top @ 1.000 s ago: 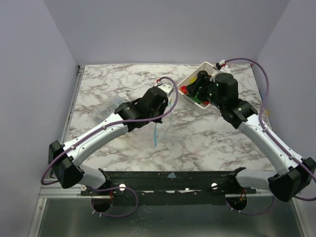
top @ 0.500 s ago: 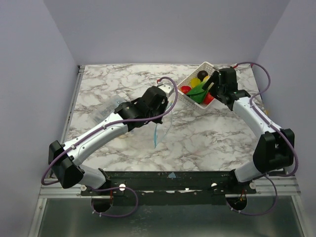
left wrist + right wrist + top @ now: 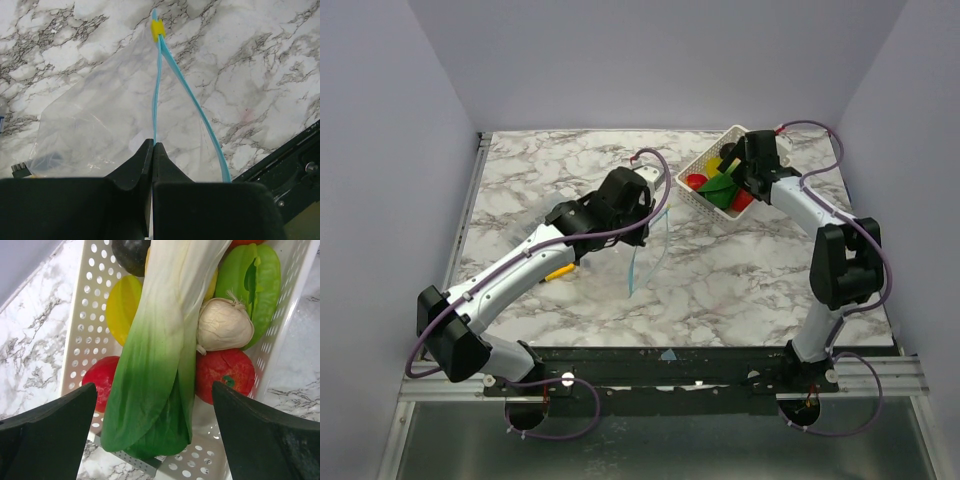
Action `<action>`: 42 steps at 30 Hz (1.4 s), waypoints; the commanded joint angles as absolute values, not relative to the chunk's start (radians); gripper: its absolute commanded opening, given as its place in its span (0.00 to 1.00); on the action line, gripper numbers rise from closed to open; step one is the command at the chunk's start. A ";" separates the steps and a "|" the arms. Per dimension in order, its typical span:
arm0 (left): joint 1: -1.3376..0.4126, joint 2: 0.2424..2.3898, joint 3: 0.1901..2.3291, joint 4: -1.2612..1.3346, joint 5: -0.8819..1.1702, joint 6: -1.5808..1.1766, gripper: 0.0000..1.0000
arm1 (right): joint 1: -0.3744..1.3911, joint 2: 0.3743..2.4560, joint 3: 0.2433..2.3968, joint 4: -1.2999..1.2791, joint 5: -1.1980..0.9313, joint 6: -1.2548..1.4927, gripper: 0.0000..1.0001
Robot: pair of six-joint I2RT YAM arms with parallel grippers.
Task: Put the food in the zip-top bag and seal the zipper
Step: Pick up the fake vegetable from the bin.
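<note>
**Desk:** Where's the food?

**Me:** All the food I can see is in the basket (image 3: 85, 315). A long leafy green (image 3: 160, 355) lies across the pile. On my right wrist view, garlic (image 3: 223, 325) touches its right side, with a tomato (image 3: 225, 370) just below and a green pepper (image 3: 257, 285) against the basket wall. On the leaf's other side are a yellow fruit (image 3: 122, 305) and a red one (image 3: 102, 382). A dark purple piece (image 3: 131, 252) sits at the top.

**Desk:** And the bag?

**Me:** The bag (image 3: 95, 120) is near the middle of the surface (image 3: 720, 280), close to the basket. My left gripper (image 3: 152, 146) is clamped tight on one side of the zipper (image 3: 156, 100). The other side of the strip bows away, so the mouth gapes. The yellow slider (image 3: 158, 28) sits at the strip's far end, where both sides meet. I can't tell how much of the bag rests on the marble.

**Desk:** What about your right side?

**Me:** My right gripper (image 3: 154, 390) hangs over the basket, spread as wide as it goes and holding nothing. Its fingers (image 3: 50, 425) stand one on either side of the leafy green. I can't tell whether the tips touch anything.

**Desk:** Where is the basket?

**Me:** It's by the far right corner of the surface, set at an angle to the edges. A yellow tool (image 3: 558, 272) lies beside my left arm, toward the left edge.
</note>
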State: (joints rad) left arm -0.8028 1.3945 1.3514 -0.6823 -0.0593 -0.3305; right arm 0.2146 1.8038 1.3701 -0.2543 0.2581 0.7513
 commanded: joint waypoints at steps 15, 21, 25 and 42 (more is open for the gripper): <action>-0.761 1.384 1.349 -0.666 0.026 -0.350 0.00 | 0.210 1.949 1.459 -0.211 0.367 0.822 0.93; -0.761 1.384 1.348 -0.666 0.027 -0.348 0.00 | 0.212 2.002 1.497 -0.194 0.344 0.842 0.79; -0.758 1.387 1.348 -0.664 0.031 -0.350 0.00 | 0.212 1.987 1.499 -0.185 0.332 0.803 0.60; -0.752 1.422 1.353 -0.667 0.039 -0.357 0.00 | 0.212 1.758 1.691 -0.639 0.039 0.308 0.18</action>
State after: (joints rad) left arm -0.7601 1.4059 1.3514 -0.6807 0.0151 -0.3462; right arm 0.2146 1.8385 1.6382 -0.4206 0.2085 0.4793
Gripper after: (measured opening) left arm 0.011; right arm 0.298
